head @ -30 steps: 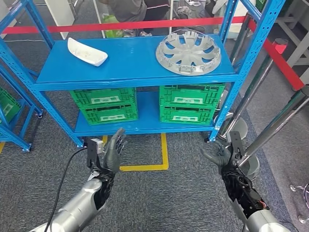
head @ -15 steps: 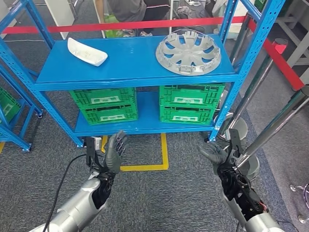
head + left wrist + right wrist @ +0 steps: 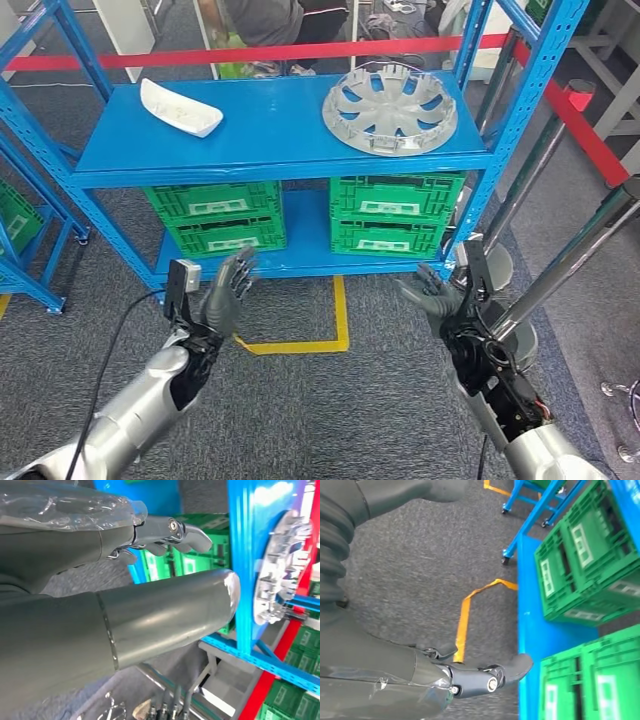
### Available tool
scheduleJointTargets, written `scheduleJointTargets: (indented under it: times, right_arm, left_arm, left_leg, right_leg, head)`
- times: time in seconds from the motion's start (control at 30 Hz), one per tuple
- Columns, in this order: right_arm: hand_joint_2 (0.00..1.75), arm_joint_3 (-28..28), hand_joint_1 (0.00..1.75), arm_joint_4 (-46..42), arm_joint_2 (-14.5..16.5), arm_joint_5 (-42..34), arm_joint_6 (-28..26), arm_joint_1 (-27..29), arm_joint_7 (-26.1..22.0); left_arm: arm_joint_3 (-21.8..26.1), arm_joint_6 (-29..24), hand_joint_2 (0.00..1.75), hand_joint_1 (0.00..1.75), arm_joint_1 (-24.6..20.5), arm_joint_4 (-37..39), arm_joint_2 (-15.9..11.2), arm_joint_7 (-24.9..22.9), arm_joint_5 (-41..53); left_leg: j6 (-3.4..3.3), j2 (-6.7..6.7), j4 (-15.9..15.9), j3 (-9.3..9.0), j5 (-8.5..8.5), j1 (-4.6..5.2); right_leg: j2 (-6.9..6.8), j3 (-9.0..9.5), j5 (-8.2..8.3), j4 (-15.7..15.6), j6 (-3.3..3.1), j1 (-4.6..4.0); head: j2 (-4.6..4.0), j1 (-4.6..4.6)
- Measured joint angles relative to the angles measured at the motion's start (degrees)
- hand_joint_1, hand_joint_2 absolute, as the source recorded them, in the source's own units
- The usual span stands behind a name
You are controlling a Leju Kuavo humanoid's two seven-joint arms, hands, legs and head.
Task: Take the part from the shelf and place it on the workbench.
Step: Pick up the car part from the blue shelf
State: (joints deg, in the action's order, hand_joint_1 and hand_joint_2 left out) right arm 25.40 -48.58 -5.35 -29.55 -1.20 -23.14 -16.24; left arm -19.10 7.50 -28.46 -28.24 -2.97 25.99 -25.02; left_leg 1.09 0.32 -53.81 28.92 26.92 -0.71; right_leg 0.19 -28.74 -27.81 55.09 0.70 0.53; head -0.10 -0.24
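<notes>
Both hands empty, fingers spread | left hand (image 3: 226,290), right hand (image 3: 432,298) | wheel cover (image 3: 390,108) on shelf (image 3: 256,140), well apart

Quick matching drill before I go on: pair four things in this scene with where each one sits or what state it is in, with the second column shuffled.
Things:
1. wheel cover
2. white part
3. green crates
4. left hand

Place or state:
A. lower shelf level
B. top shelf, right side
C. open, holding nothing, raised in front of the shelf
D. top shelf, left side

Pairs: 1-B, 2-D, 3-A, 4-C
</notes>
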Motion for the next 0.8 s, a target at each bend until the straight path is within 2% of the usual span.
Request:
scheduleJointTargets:
  times: [0.23, 0.5, 0.63, 0.8]
  right_arm:
    - [1.75, 1.2, 0.0, 0.5, 0.0, -1.5, 0.5, -2.0, 0.0]
    - [1.75, 2.2, 0.0, 0.1, 0.0, -3.1, -3.1, -2.1, 2.7]
    - [1.75, 2.6, 0.0, -1.3, 0.0, -2.3, -5.0, -1.4, 2.7]
    - [1.75, 3.0, 0.0, -5.2, 0.0, 2.2, -8.1, 0.4, 1.9]
  left_arm:
    - [-0.8, -0.1, 0.0, 0.0, -0.1, -1.9, -1.7, -1.4, -3.1]
    - [-3.0, -6.3, 0.0, 0.0, 2.2, -5.8, -0.3, -2.5, -10.4]
    - [-4.5, -9.0, 0.0, 0.0, 3.0, -7.4, 0.8, -0.6, -9.0]
    - [-6.3, -10.5, 0.0, 0.0, 3.0, -8.8, 1.5, 3.1, -4.1]
  left_leg:
    - [-0.02, -0.02, 0.0, 0.01, -0.04, 0.0]
    - [-0.02, -0.01, 0.0, 0.02, -0.03, 0.02]
    - [-0.02, -0.02, 0.0, 0.02, -0.04, 0.02]
    - [-0.02, 0.03, 0.0, 0.01, -0.04, 0.01]
  right_leg:
    - [-0.01, 0.0, 0.0, 0.0, 0.0, 0.0]
    - [-0.01, -0.02, 0.01, 0.0, 0.01, 0.02]
    - [-0.01, -0.05, 0.03, 0.0, 0.03, 0.02]
    - [0.02, -0.07, 0.06, 0.0, 0.01, 0.02]
  head:
    - [0.01, -0.03]
    - [0.01, 0.01]
    - [0.01, 0.01]
    - [0.01, -0.02]
